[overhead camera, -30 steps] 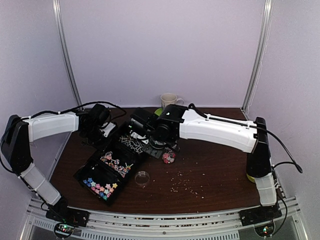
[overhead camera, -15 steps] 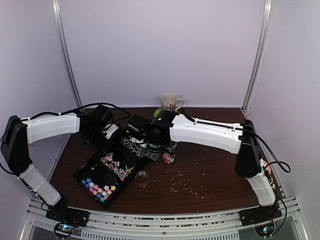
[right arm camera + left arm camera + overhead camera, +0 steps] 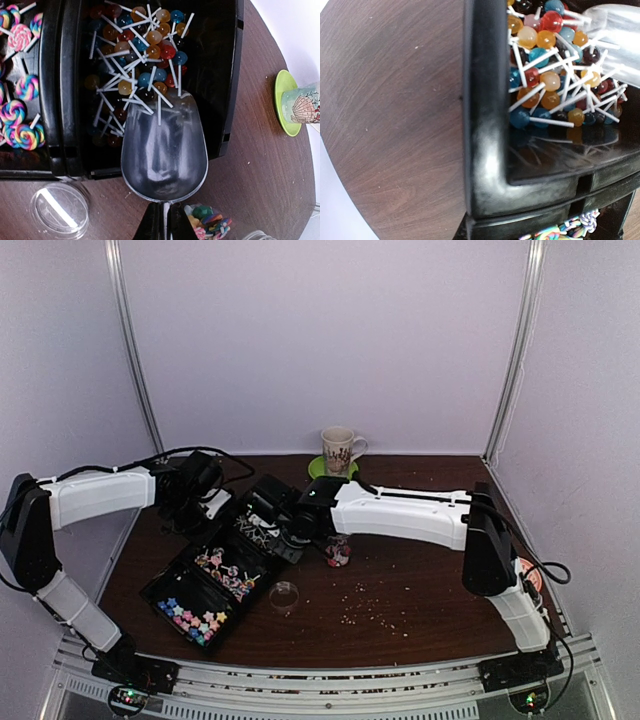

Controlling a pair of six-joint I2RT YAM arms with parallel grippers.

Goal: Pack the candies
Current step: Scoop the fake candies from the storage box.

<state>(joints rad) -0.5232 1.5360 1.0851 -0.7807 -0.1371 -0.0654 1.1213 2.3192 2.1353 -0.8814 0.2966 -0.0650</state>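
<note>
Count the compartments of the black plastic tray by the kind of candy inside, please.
Pastel star candies: 1
Swirled multicoloured lollipops: 1
Round ball lollipops on white sticks: 1
Total: 3 compartments in the black plastic tray

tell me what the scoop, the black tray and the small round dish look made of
The scoop looks like smooth translucent plastic, lollipop sticks showing through its edge, though polished metal is possible. The black tray: glossy moulded plastic, soft highlights on its rounded rim. The round dish: clear plastic, wood visible through it.

One tray [image 3: 67,100], one scoop [image 3: 165,155] — candies [image 3: 150,37] uncountable
</note>
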